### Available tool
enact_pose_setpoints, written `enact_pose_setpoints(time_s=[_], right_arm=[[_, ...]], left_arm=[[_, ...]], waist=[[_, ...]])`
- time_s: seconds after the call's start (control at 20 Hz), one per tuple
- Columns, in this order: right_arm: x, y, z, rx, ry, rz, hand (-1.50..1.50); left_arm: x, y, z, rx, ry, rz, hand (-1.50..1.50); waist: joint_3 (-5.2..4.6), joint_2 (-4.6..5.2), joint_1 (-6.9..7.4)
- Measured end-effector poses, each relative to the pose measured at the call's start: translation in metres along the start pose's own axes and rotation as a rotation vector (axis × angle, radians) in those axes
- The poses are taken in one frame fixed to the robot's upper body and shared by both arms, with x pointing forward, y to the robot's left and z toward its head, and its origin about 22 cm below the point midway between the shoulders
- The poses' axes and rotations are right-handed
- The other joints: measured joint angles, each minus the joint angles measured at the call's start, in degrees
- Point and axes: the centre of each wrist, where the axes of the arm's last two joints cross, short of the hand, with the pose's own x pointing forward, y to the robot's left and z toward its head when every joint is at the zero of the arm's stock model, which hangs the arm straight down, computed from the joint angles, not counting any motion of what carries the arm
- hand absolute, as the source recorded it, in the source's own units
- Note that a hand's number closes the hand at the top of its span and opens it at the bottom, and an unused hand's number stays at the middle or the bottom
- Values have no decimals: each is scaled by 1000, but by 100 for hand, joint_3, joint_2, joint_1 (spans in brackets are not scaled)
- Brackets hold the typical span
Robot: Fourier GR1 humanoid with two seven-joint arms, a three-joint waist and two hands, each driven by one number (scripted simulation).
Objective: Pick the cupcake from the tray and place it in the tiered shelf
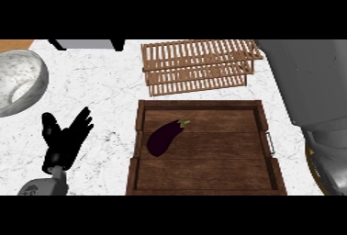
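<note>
Near left worktop edge: left hand (62, 137), fingers straight and spread, pointing up, nothing held. Near centre: dark wooden tray (203, 106), one purple eggplant (164, 137) lying tilted in its left half, stem toward far right. No cupcake visible on tray. Far centre: slatted wooden tiered shelf (198, 66), apart from tray's far rim. Far left corner: marbled bowl (20, 82). Right edge: large grey body (311, 82), identity unclear.
</note>
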Motion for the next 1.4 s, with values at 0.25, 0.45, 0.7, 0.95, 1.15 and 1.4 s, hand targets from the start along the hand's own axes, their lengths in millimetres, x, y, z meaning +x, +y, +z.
enact_pose_setpoints(time_s=[0.25,0.45,0.7,0.95,1.15,1.4], right_arm=[[-15,8,-20,-15,0,11,150],[-29,19,-31,-25,-4,18,150],[-34,27,-37,-38,-36,0,150],[-37,22,-44,-31,-53,-8,150],[-35,24,-47,-13,-58,37,150],[-34,22,-48,-63,-5,-88,-150]], left_arm=[[-2,1,3,-8,-6,2,0],[-2,4,2,-7,-8,4,0],[-2,3,0,-6,-7,2,0],[-4,3,2,-2,-14,2,0],[-2,-2,2,-6,-8,3,0],[-5,-2,3,-5,-14,5,0]], waist=[[1,10,22],[2,13,32],[3,8,18],[4,9,28],[4,7,27],[7,1,19]])
